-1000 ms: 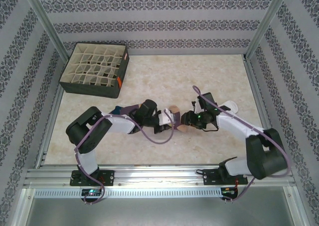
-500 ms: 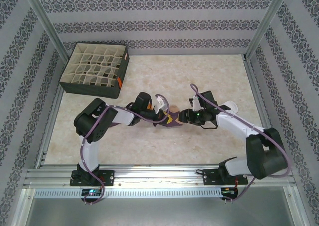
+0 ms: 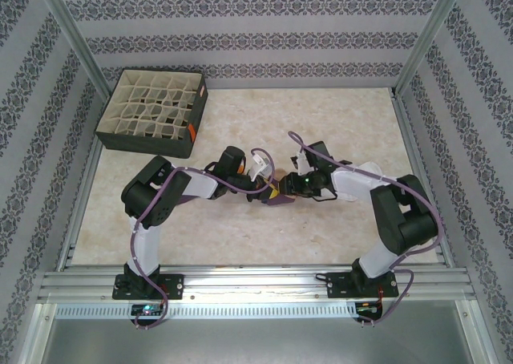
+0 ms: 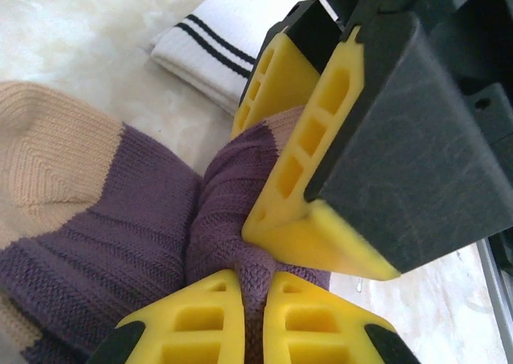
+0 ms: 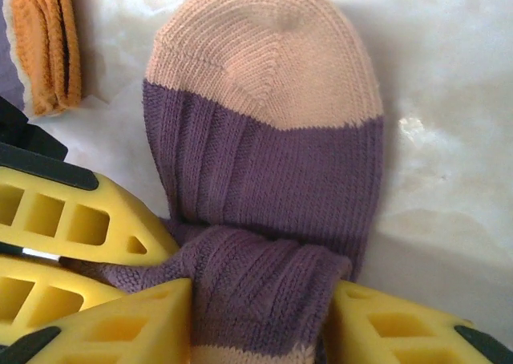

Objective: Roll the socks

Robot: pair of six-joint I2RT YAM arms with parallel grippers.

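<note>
A purple sock with a tan toe lies on the table between both grippers. My left gripper is shut, pinching a bunched ridge of the purple sock. My right gripper faces it from the opposite side, its fingers pressed against both sides of a folded part of the same sock. In the top view the two grippers, left and right, meet tip to tip. A white sock with black cuff stripes lies just beyond them.
A dark box with beige grid dividers stands at the back left. A folded orange piece of fabric lies beside the left gripper's fingers. Metal frame rails run along the near edge of the marble-patterned table.
The left arm shifted a little sideways with the sock. The right gripper slid left onto the sock and its jaws narrowed on the fold.
</note>
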